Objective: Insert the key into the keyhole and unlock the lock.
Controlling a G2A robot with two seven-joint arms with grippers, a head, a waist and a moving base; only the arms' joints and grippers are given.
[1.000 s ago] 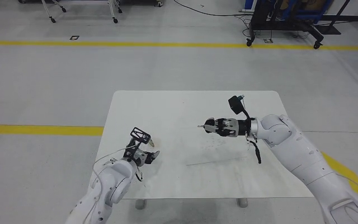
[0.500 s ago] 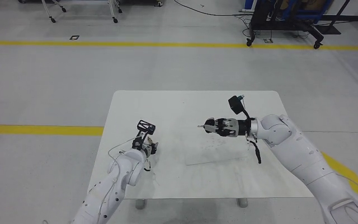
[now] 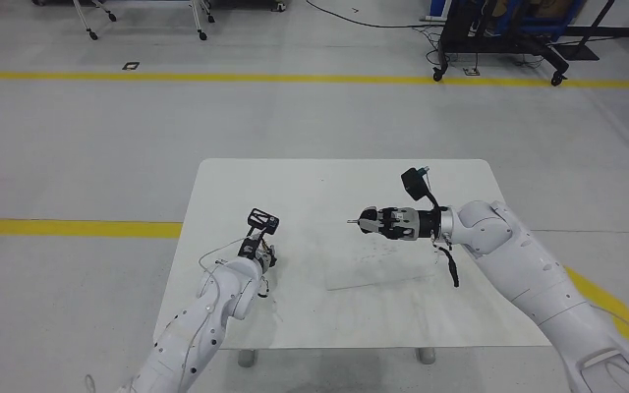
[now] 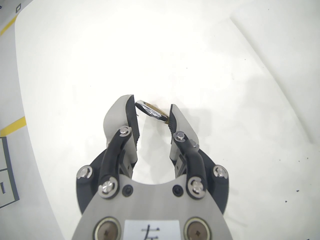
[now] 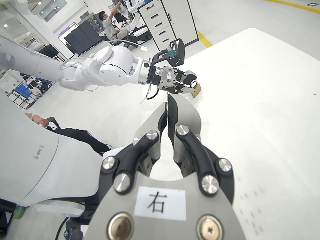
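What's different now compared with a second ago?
The left gripper came down and began to close on the small brass padlock. The right gripper, with the small metal key, stayed put.

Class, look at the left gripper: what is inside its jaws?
A brass padlock, between the closing fingers of the left gripper. Its keyhole is covered, and whether it touches the table cannot be told.
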